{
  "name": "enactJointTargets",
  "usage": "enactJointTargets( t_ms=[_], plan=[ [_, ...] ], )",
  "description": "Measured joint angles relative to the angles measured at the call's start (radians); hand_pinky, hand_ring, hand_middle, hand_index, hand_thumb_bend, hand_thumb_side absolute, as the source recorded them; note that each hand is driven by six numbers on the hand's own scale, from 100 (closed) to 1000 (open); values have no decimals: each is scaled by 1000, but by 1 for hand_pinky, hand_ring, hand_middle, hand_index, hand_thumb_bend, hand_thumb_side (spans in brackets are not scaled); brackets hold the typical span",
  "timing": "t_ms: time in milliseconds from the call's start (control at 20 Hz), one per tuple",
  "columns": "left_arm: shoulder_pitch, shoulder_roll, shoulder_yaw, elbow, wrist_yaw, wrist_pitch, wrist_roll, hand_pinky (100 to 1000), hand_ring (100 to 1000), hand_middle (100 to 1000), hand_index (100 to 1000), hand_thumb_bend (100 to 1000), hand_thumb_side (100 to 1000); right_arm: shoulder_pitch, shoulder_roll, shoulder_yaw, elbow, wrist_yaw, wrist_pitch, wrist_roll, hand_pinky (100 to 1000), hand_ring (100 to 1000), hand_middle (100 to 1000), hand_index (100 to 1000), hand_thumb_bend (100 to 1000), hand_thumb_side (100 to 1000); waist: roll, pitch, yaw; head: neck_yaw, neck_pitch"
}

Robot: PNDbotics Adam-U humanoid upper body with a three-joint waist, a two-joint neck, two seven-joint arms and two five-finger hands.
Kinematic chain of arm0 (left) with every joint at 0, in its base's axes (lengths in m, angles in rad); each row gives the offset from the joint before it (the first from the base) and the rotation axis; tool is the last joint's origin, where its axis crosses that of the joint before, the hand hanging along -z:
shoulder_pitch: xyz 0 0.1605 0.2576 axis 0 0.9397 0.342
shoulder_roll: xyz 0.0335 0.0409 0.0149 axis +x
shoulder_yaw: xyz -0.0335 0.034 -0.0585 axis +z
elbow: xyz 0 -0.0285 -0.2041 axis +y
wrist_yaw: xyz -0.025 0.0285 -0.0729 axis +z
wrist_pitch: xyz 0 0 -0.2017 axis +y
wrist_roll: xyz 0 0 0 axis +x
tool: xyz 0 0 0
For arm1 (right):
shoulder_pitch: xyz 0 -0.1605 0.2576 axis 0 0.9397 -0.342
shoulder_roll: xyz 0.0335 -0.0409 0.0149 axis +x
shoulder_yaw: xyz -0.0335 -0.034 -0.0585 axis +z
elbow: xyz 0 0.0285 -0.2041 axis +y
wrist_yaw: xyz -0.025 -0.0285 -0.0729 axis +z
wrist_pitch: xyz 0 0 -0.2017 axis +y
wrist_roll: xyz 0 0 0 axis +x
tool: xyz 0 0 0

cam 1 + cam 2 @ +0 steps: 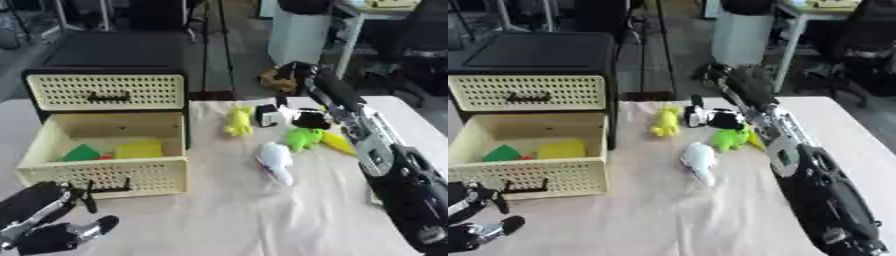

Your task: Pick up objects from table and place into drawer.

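Observation:
The cream drawer unit has its lower drawer (166, 172) pulled out. Inside lie a green piece (81, 152), a yellow block (140, 148) and a bit of red. On the cloth sit a yellow figure (238, 121), a green toy (303, 139), a yellow piece (338, 143) and a white toy (276, 160). My right arm reaches in from the lower right. Its hand (728, 120) is raised at the back of the toys, beside a small black-and-white thing (267, 116). My left hand (48, 222) rests open at the lower left corner, holding nothing.
The upper drawer (105, 92) is closed. A beige cloth (262, 215) covers the table, bare in front of the toys. Behind the table stand a white cylinder (299, 32), tripod legs and chairs.

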Motion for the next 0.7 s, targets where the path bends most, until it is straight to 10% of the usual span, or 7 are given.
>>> enactJointTargets(
  t_ms=[700],
  plan=[
    [-135, -90, -9, 187, -147, 13, -141, 100, 100, 144, 661, 561, 1000, 6, 1, 0, 0, -4, -6, 0, 659, 746, 793, 812, 100, 358, -9, 23, -24, 17, -1]
  ],
)
